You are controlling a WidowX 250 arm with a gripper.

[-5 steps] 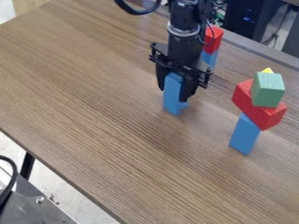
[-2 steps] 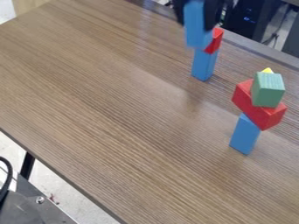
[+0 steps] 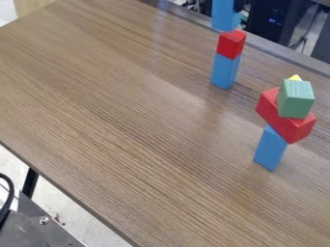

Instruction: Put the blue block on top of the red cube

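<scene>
Your wood-grain counter [image 3: 129,120] spreads from the near right to the far left, its far edge running down toward the right. Beyond that edge, at the far right, you have a dark case [image 3: 268,24] with small blue lights. At the near left, below the counter's edge, sits a grey metal piece [image 3: 38,226], with a black cable [image 3: 7,198] curving beside it.

On the right of the counter stands your bigger stack. Its largest piece is a long red block [image 3: 290,128], lying slantwise over the top of an upright blue piece. The green block [image 3: 295,100] sits above the long red one, and the upright blue piece [image 3: 270,148] carries them from the counter.

Farther away and to the left is your smaller stack, with a blue support block [image 3: 225,71] standing on end on the counter. The blue block [image 3: 224,14] you want placed is upright at the far edge of your view, directly above the red cube and slightly left of its middle; you can't tell whether its bottom touches the cube. That red cube [image 3: 230,44] rests on the support block.

Back at the bigger stack, a yellow tip [image 3: 295,77] peeks up behind the green block. Smallest to your eye is the black hand [image 3: 238,6], pinching the blue block, a bit of it showing at the block's right side.
</scene>
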